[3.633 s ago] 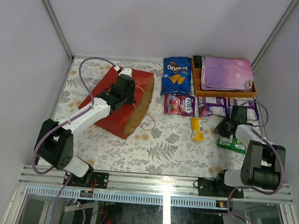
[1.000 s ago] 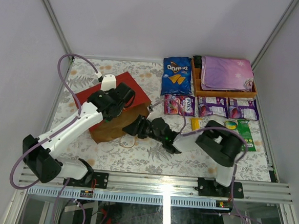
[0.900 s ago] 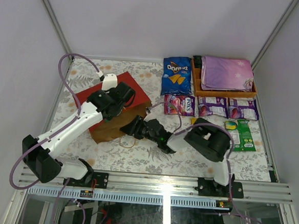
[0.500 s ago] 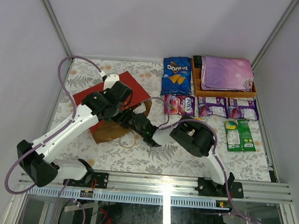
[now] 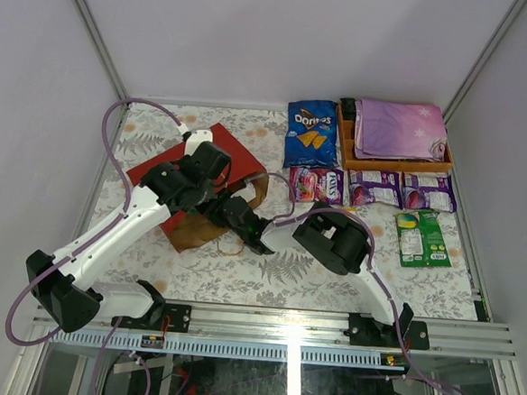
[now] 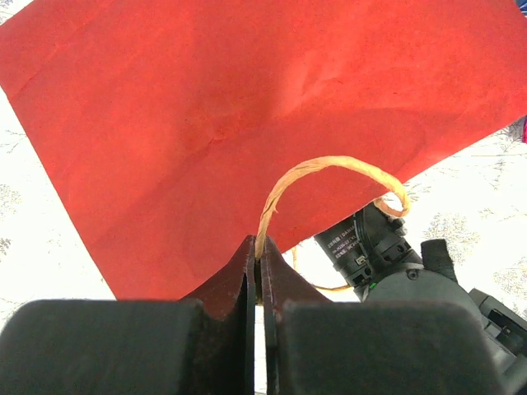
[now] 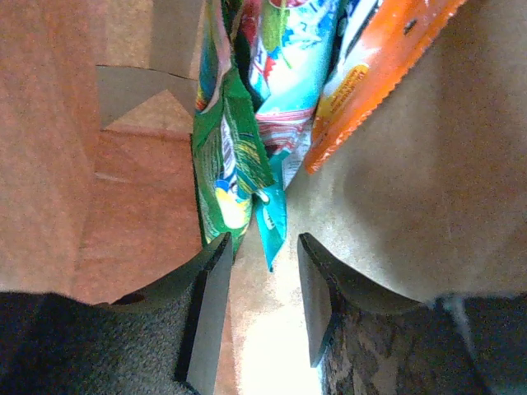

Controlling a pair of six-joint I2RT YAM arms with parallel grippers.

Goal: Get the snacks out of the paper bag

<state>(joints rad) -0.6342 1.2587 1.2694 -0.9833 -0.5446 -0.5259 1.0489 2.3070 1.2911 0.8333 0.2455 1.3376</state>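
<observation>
The red paper bag (image 5: pixel 162 163) lies on its side at the left, its brown mouth facing right. My left gripper (image 6: pixel 258 251) is shut on its tan loop handle (image 6: pixel 329 169), just above the red side (image 6: pixel 247 99); in the top view it is at the bag's mouth (image 5: pixel 212 187). My right gripper (image 7: pixel 263 247) is open inside the bag (image 7: pixel 132 206). A green packet (image 7: pixel 226 156), a teal and pink packet (image 7: pixel 284 74) and an orange packet (image 7: pixel 370 58) lie just ahead. The teal corner hangs between the fingertips, ungripped.
On the table lie a blue Doritos bag (image 5: pixel 310 133), a pink pack (image 5: pixel 316 184), two purple packs (image 5: pixel 375 187) and a green pack (image 5: pixel 419 237). An orange tray (image 5: pixel 343 142) with a folded purple cloth (image 5: pixel 399 128) stands at the back right. My right arm (image 5: pixel 333 238) stretches across the middle.
My right arm swung from the right side across the table and pushed its gripper into the bag's mouth. My left gripper shifted slightly, still holding the handle.
</observation>
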